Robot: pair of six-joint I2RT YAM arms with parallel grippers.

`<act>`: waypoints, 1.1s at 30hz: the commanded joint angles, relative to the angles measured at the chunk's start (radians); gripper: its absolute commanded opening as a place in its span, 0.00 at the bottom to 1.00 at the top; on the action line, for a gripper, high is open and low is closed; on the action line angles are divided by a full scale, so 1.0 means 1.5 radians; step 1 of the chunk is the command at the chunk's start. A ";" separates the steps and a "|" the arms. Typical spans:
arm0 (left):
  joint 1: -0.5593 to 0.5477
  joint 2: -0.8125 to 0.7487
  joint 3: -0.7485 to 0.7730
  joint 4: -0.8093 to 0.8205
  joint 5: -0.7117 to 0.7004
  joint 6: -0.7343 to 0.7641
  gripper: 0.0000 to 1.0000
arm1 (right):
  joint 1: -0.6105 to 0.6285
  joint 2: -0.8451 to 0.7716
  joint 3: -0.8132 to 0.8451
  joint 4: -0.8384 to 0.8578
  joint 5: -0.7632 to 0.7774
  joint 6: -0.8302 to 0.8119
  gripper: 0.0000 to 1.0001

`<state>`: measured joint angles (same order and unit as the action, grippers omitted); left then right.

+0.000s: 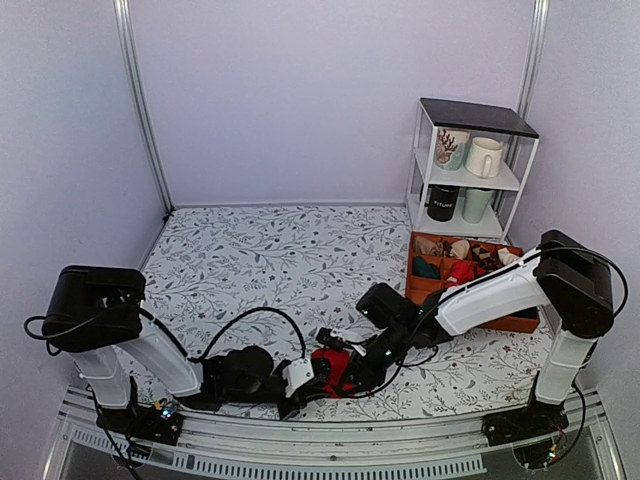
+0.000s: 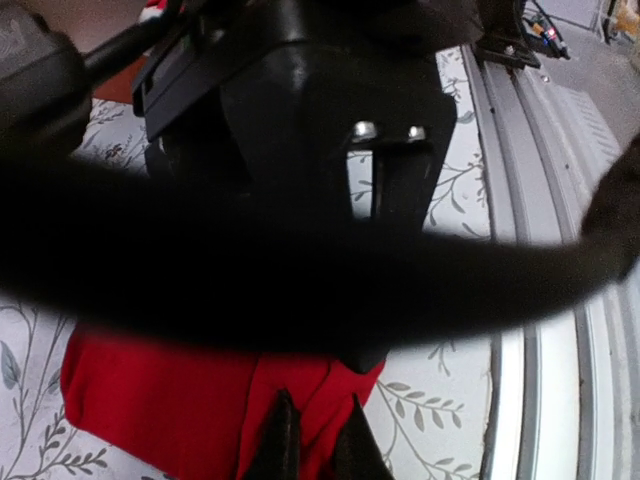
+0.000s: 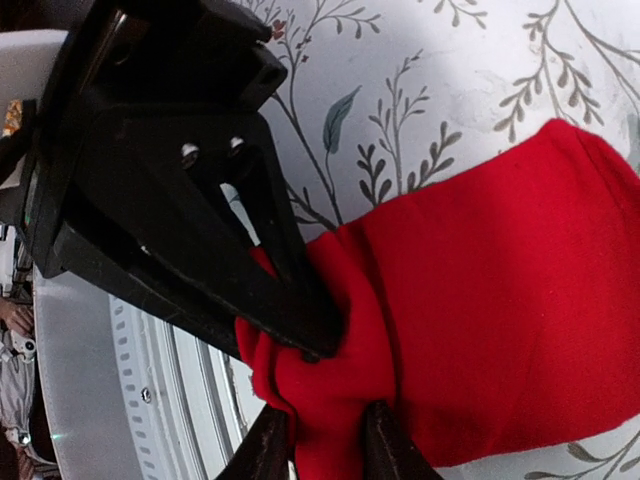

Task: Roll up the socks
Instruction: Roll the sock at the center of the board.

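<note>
I see the bench point(image 1: 270, 250), covered in a leaf-print sheet, closed in by pale walls at the back and on both sides. Its near edge ends at a metal rail point(image 1: 330, 450) where both arm bases are bolted. The middle and left rear of the bench are bare and give the widest room.

A white shelf unit point(image 1: 425, 165) carrying mugs stands at the right rear corner. Just in front of it sits an orange tray point(image 1: 415, 283) of sock bundles, well apart from the work area.

The left arm point(image 1: 160, 355) reaches low along the near edge from the left. The right arm point(image 1: 490, 295) slants in from the right, passing in front of the tray. They meet near the front centre.

The socks point(image 1: 338, 368), plain bright red, lie flat on the bench there, close to the rail, between the two wrists.

The left pincer point(image 2: 318, 445) is closed tight on a fold at the edge of the socks. The right pincer point(image 3: 325, 450) stands narrow, with bunched red fabric filling the gap and touching both fingers. The two tips sit just beside each other on the same end. The rest of the socks spreads away from the rail over the print.

A blurred black cable point(image 2: 300, 280) crosses the left wrist view.
</note>
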<state>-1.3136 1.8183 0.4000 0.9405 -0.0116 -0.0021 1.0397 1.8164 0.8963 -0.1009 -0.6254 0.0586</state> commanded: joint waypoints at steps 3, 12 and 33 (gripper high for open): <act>0.021 0.021 0.006 -0.189 0.061 -0.125 0.00 | 0.010 -0.088 -0.066 0.061 0.115 0.001 0.39; 0.093 0.048 -0.023 -0.174 0.204 -0.267 0.00 | 0.029 -0.290 -0.304 0.428 0.200 -0.133 0.51; 0.122 0.123 -0.035 -0.134 0.260 -0.300 0.00 | 0.079 -0.103 -0.220 0.367 0.237 -0.153 0.39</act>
<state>-1.1381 1.9205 0.4068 1.0603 0.3611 -0.4431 1.1522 1.6234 0.5453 0.4686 -0.2779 -0.1963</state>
